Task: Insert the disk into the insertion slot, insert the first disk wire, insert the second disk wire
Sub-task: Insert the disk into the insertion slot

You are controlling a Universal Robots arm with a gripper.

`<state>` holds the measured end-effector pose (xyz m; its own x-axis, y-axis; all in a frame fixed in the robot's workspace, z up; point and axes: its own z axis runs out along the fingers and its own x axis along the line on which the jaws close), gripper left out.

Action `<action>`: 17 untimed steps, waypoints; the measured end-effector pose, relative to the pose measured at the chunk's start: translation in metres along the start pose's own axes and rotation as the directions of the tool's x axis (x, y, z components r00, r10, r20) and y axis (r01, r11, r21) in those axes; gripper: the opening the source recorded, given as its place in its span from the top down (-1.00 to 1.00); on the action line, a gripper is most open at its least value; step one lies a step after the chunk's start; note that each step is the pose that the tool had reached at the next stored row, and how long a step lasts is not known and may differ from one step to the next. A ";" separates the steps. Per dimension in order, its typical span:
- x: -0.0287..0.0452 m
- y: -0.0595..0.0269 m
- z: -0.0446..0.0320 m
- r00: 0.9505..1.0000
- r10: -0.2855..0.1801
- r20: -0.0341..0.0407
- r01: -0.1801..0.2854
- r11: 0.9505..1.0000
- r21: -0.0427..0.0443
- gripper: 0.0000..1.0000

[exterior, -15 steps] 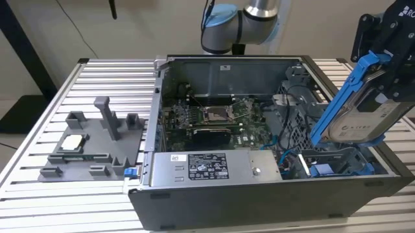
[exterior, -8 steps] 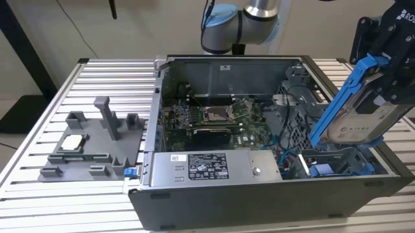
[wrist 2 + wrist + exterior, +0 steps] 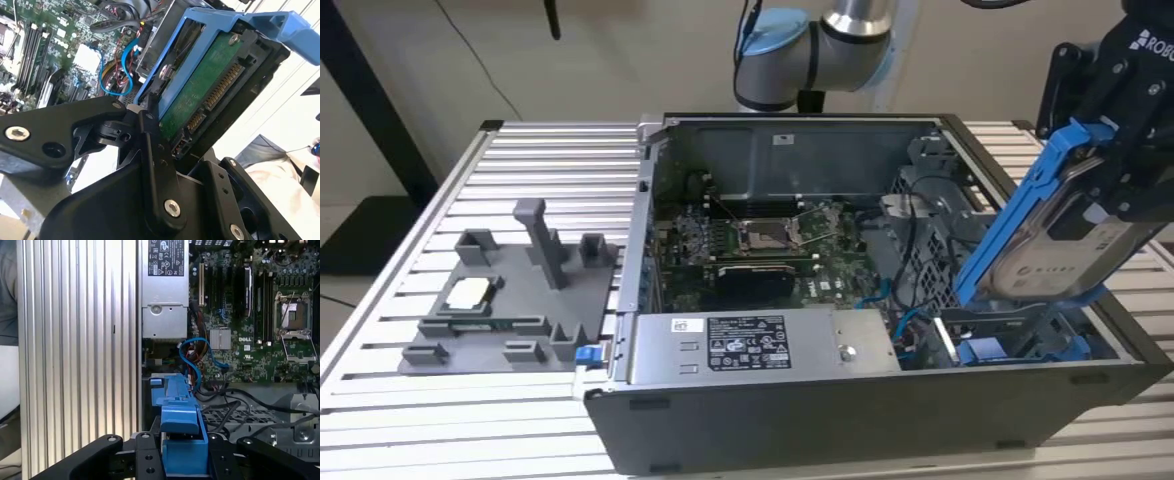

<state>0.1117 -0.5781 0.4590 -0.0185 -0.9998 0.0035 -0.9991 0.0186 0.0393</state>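
The ribbed metal worktop (image 3: pixel 520 160) carried everything. In the middle of it lay a dark computer case (image 3: pixel 854 430), open on top, so that I could look into it. Behind the case, the grey and blue arm (image 3: pixel 827 40) came down from above.

Inside the case, a green motherboard (image 3: pixel 761 240) covered the floor. A silver power-supply box (image 3: pixel 761 345) with a label sat along the near wall. On the worktop, at the exterior view's left of the case, lay a grey moulded fixture (image 3: pixel 507 300) with several upright posts.

The disk (image 3: pixel 1061 265) was in the air over the corner of the case at the exterior view's right. It stood steeply tilted, with its blue carrier frame on the edges and its upper end leaning away to the exterior view's right. In the second wrist view its green circuit side (image 3: pixel 200 85) and connectors were visible.

The claw (image 3: pixel 1110 185) was closed on the disk and gripped it at the upper part. In the first wrist view its black fingers (image 3: pixel 142 442) pressed on both sides of the blue carrier (image 3: pixel 182 440).

The insertion slot (image 3: pixel 1014 350), with its blue fittings, was directly below the lower end of the disk. I could not tell whether they touched. The disk was not lying in the slot.

Thin blue cables (image 3: pixel 195 360) curled on the motherboard beside the slot.
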 end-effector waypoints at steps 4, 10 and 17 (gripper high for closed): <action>0.0000 -0.0002 0.0030 1.000 0.000 0.000 0.000 1.000 0.000 0.34; 0.0000 -0.0005 0.0075 1.000 0.000 0.000 0.000 1.000 0.000 0.34; -0.0001 -0.0008 0.0131 1.000 0.000 0.000 0.000 1.000 0.000 0.34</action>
<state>0.1120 -0.5781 0.4459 -0.0184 -0.9998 0.0035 -0.9991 0.0185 0.0393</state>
